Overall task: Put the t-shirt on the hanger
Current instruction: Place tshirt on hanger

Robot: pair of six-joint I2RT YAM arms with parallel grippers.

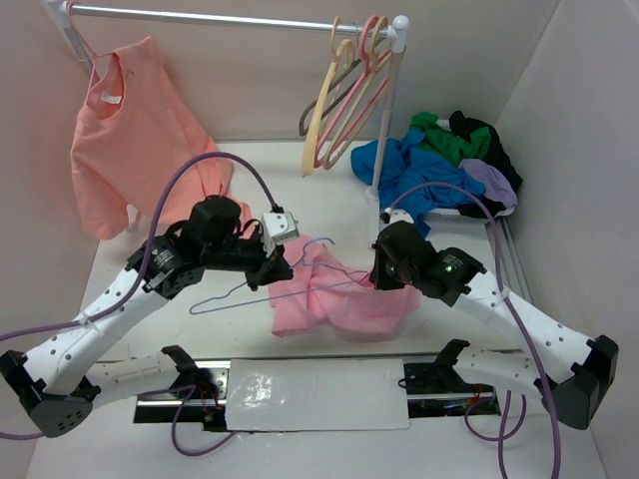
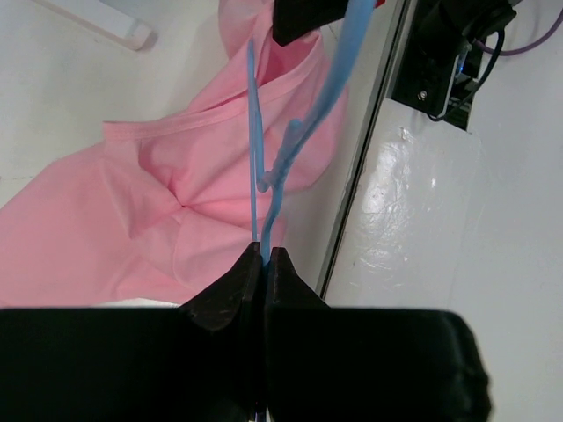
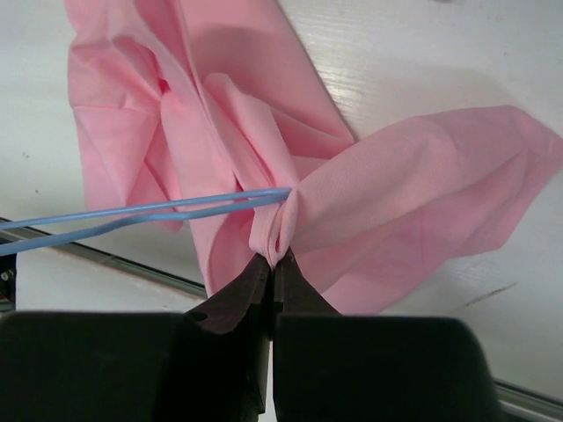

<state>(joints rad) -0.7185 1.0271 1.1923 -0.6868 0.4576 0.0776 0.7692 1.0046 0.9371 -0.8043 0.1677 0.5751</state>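
Note:
The bubblegum-pink t-shirt (image 1: 334, 299) lies bunched on the table between the two arms. The thin bluish wire hanger (image 1: 236, 295) is lifted in front of it, its hook (image 1: 319, 242) over the shirt's top. My left gripper (image 1: 272, 269) is shut on the hanger's wire (image 2: 254, 149), which runs up from its fingertips (image 2: 266, 255) across the pink fabric (image 2: 167, 202). My right gripper (image 1: 379, 275) is shut on a pinched fold of the t-shirt (image 3: 422, 193) at its fingertips (image 3: 274, 259). One end of the hanger (image 3: 132, 214) goes into that fold.
A salmon-orange shirt (image 1: 130, 130) hangs at the left of the rail (image 1: 230, 17). Cream and pink hangers (image 1: 349, 90) hang at its right end by the post. A pile of blue, green and lilac garments (image 1: 439, 160) sits at the back right. A white plate (image 1: 315, 394) lies at the near edge.

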